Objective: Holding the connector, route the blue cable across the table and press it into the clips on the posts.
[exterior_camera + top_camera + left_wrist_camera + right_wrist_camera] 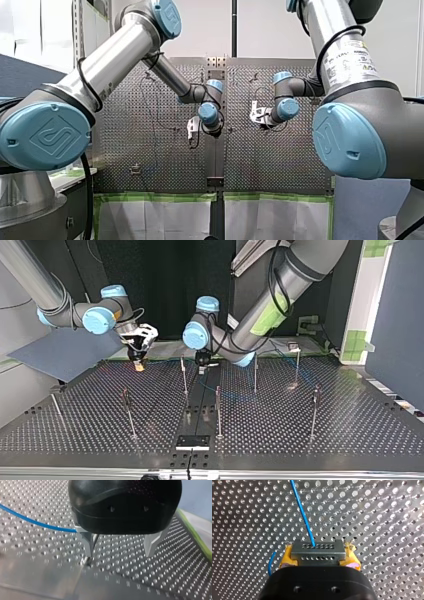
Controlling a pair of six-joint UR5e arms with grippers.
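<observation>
And the connector (317, 548) is locked in my right claw (319, 555); my left claw (119, 553) gapes wide.
Grey, hole-dotted metal block pinched between yellow pads (287, 556); the thin blue cable (302, 515) leaves it over the shiny perforated tabletop (175, 575). The left's bare metal fingers (88, 545) hang close over it, cable just beside one. Slim posts (218, 412) stand well apart.

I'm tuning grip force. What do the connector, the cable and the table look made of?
The connector looks like dull grey metal, matte, with rows of small holes. The blue cable seems plastic-sheathed: smooth, uniform colour, gently curved. The table looks like bare metal: perforated, with bright reflections.
</observation>
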